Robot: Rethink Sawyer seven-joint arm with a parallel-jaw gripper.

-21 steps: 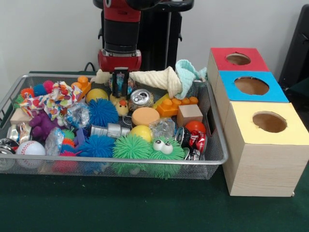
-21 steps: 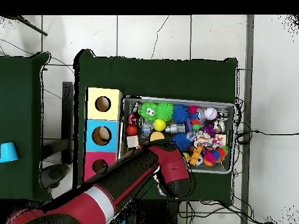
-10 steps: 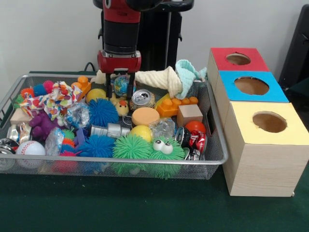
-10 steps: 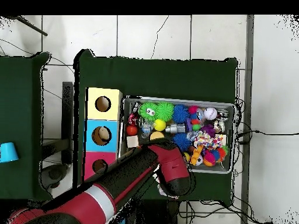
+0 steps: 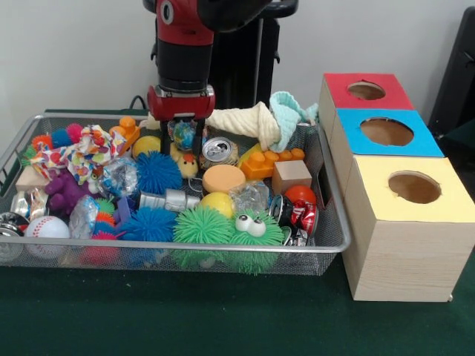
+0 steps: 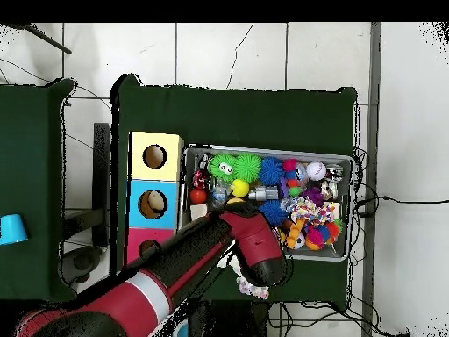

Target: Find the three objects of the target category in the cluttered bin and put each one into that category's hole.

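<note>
Since a second ago the claw [image 5: 182,139] has shifted slightly left and turned; its fingers now stand apart, straddling a small globe-like ball [image 5: 184,134] at the upper middle of the wire bin [image 5: 335,222]. Being round, the ball shows no long axis. Three holed boxes [image 5: 407,222] stand at the frame's right.

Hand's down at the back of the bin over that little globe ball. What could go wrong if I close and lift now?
The hand stands open astride the globe ball, with the yellow chick toy and the crushed can packed close by: a finger may catch one of them or nudge the ball away. The cream cloth lies right beside the hand and could snag on the way up.
</note>
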